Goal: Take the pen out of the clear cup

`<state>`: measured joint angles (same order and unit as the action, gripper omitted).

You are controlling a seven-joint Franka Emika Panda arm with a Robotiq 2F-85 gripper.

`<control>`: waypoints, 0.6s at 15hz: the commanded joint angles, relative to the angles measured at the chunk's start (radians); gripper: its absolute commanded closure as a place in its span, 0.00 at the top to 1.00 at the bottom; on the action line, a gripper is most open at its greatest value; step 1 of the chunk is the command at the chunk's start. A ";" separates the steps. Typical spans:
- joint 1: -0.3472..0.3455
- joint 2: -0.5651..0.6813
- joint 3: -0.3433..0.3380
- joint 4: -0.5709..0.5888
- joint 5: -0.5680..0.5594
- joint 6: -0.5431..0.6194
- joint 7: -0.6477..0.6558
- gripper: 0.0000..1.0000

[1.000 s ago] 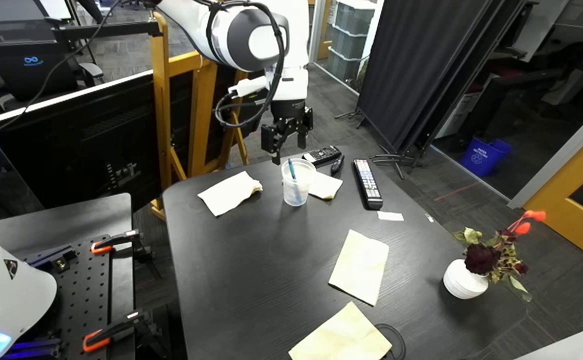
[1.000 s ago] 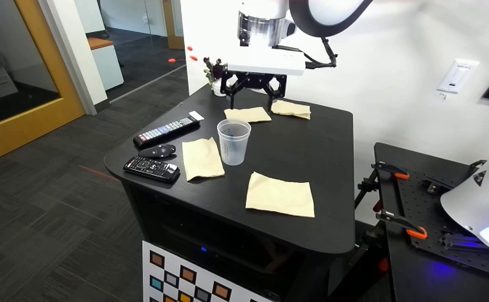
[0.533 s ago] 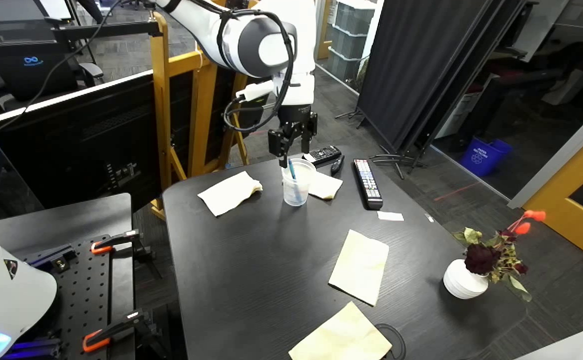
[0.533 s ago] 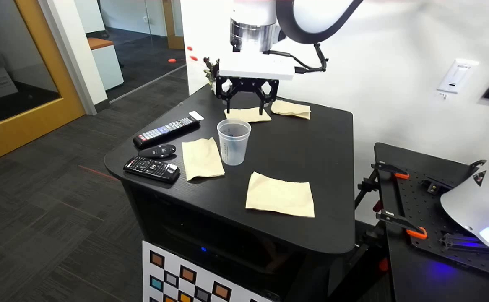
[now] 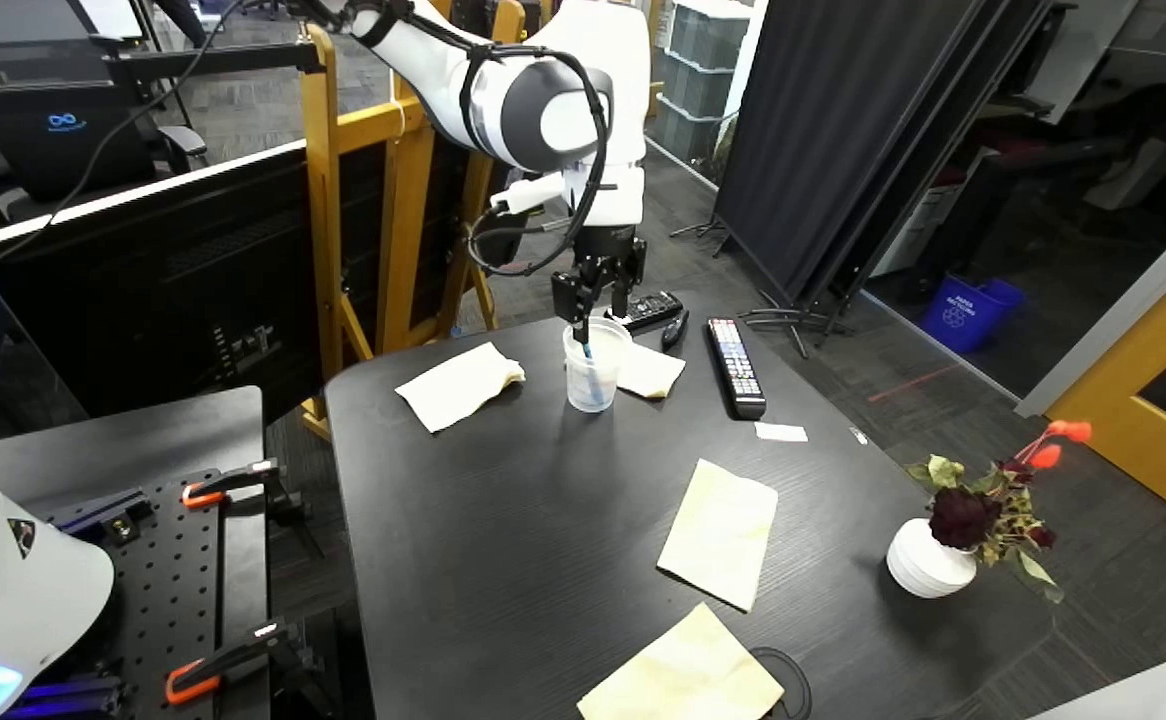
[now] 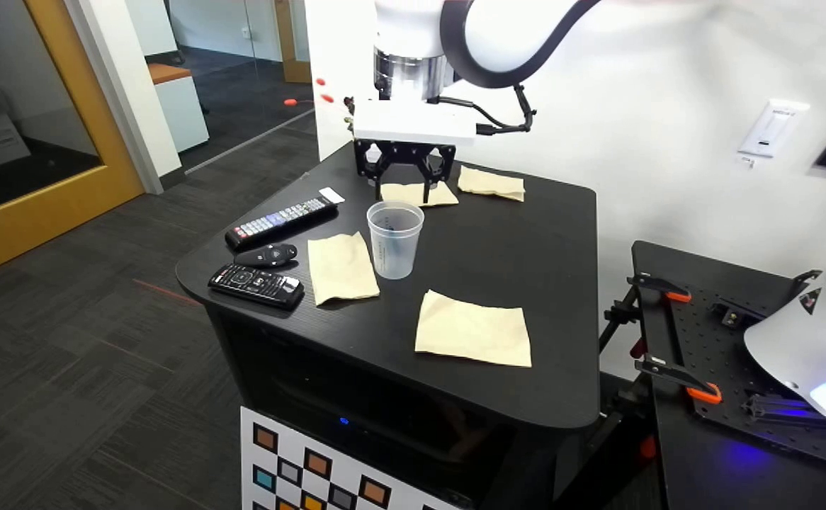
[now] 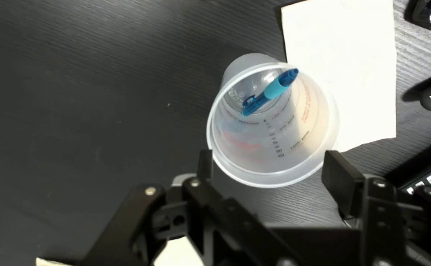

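Note:
The blue pen [image 7: 272,88] leans inside the clear cup [image 7: 271,177], its upper end at the rim. In an exterior view the pen [image 5: 589,358] shows in the cup [image 5: 603,385], which stands upright on the black table. In an exterior view the cup [image 6: 393,258] shows the pen only as a faint blue shade. My gripper [image 7: 269,162] is open and empty, with its fingers apart on either side of the cup's near rim in the wrist view. In both exterior views the gripper [image 5: 601,328] [image 6: 402,197] is close by the cup's top; touching cannot be told.
Yellow napkins [image 5: 460,387] [image 5: 718,535] lie around the cup, one [image 7: 341,74] right beside it. Black remotes [image 5: 735,368] [image 6: 257,285] and a small black controller [image 6: 266,255] lie near the table edge. A white flower pot [image 5: 931,560] stands at a table end.
The gripper has come down and moved toward the cup, rightward in an exterior view and leftward in an exterior view. It stays open. The cup and pen have not moved.

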<state>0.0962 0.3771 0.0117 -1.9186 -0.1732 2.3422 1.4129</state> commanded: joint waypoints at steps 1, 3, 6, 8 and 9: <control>0.011 0.036 -0.011 0.050 0.057 -0.004 -0.040 0.69; 0.012 0.041 -0.012 0.054 0.081 -0.001 -0.054 0.62; 0.012 0.042 -0.014 0.054 0.103 0.004 -0.066 0.51; 0.012 0.040 -0.015 0.050 0.115 0.008 -0.070 0.53; 0.012 0.039 -0.015 0.048 0.117 0.010 -0.070 0.49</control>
<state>0.0992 0.4108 0.0107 -1.8830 -0.0896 2.3444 1.3744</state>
